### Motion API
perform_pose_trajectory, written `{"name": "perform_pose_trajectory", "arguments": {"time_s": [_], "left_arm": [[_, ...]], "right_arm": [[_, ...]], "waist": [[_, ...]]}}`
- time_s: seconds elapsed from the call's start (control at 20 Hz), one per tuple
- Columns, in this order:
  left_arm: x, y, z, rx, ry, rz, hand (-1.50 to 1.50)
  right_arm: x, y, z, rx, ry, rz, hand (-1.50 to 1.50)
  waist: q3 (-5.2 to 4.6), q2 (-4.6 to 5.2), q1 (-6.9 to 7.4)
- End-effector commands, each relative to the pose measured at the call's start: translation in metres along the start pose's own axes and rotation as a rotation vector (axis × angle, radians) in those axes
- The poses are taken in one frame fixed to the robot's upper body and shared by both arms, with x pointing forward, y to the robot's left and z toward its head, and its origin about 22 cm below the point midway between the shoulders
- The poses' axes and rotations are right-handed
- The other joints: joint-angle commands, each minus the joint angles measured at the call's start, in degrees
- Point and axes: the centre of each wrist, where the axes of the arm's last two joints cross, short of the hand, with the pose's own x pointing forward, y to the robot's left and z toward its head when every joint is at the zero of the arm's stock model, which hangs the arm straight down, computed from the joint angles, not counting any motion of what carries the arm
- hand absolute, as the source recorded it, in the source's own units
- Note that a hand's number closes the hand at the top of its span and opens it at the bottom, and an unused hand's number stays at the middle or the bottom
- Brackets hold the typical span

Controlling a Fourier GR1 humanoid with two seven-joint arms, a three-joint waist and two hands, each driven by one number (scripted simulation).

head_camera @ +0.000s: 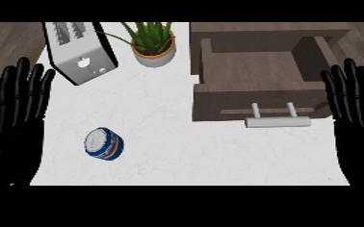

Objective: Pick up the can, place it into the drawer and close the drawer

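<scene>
Both hands, left hand [25, 101] and right hand [344, 98], rest open; approach the can [104, 144], left of the open drawer [256, 72], from above.

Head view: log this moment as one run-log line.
can on counter, untouched | drawer open | left hand open, resting at left edge | right hand open, resting at right edge | step: pick not begun

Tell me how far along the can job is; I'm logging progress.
Nothing is done yet. The can lies on the counter, untouched. The drawer is open and holds nothing. Neither robot hand holds anything: the left and right rest open at the edges. Picking, placing and closing all remain.
</scene>
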Motion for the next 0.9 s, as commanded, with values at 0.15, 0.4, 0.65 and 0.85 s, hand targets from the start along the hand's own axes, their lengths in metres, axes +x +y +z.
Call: {"name": "perform_pose_trajectory", "arguments": {"time_s": [0.15, 0.4, 0.65, 0.85], "left_arm": [[0.004, 0.014, 0.005, -0.339, -0.031, 0.209, -1.5], [-0.016, 0.049, 0.034, -0.479, 0.336, 0.141, -1.5], [0.011, 0.103, 0.032, -0.493, 0.357, 0.144, -1.5], [0.029, 0.115, 0.037, -0.494, 0.347, 0.126, -1.5]], "right_arm": [[0.004, 0.006, 0.008, 0.029, -0.005, -0.041, -1.5], [-0.017, -0.017, 0.027, -0.214, 0.282, 0.003, -1.5], [-0.024, -0.039, 0.039, -0.23, 0.306, 0.014, -1.5], [-0.001, -0.043, 0.062, -0.211, 0.307, 0.019, -1.5]], "waist": [[-0.01, 1.09, 1.18], [0.0, 1.24, 1.07], [0.08, 1.16, 1.67], [0.07, 1.07, 1.38]]}}
